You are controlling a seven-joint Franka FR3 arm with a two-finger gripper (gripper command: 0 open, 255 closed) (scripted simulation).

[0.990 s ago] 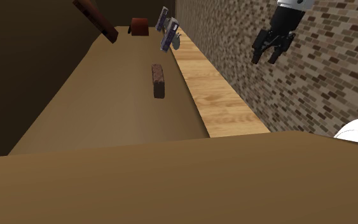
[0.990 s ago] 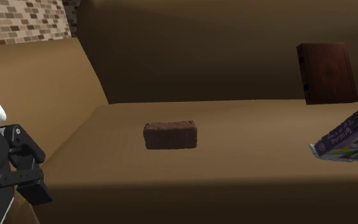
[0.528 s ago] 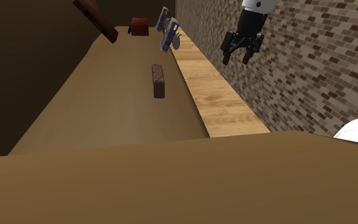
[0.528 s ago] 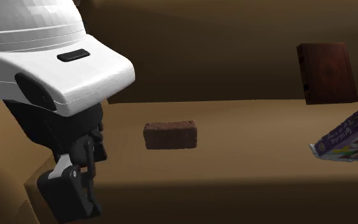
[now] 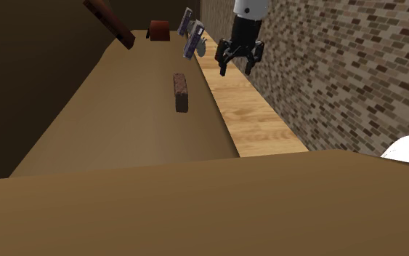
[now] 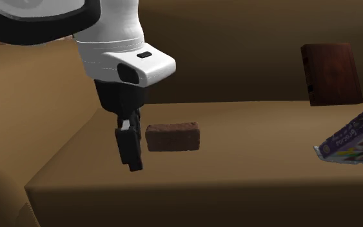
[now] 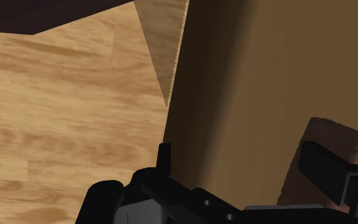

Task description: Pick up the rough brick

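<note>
**Open gripper closes in on the brick**

Over the last second the gripper has swung from in front of the brick wall, at the shoulder view's right, to above the pale wooden strip. Its fingers stand apart and hold nothing. The brick lies unmoved on the brown top, left of the hand and apart from it. Judging by this, the approach is well along; a further shift left and a descent remain.

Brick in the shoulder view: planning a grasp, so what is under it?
The rough reddish-brown brick rests on the plain brown surface. Its underside is covered, so anything beneath cannot be seen.
</note>
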